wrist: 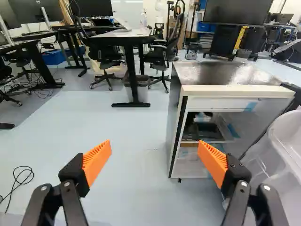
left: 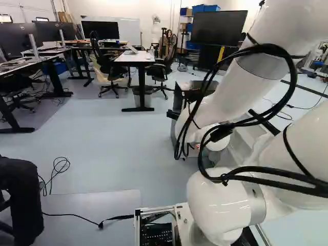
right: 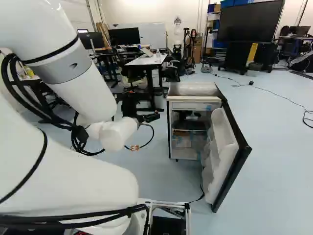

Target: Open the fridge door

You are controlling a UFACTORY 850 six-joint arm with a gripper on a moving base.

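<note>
The black gripper shows partly past the arm's white wrist in the right base view, left of the fridge. In the wrist view the gripper stands open, its orange pads wide apart with floor and the fridge's left part showing between them. The small fridge stands ahead, partly behind one finger, and its shelves show. Its door is swung wide open toward the base in the right base view, white lining inside and dark outside. The door's lining lies beyond and beside that same finger, apparently untouched. The left base view mostly hides the fridge behind the arm.
A white table with office chairs stands behind the fridge. Desks with monitors line the back left. A large screen stands at the back. A black cable lies on the floor, beside a person's dark-clothed leg at the left.
</note>
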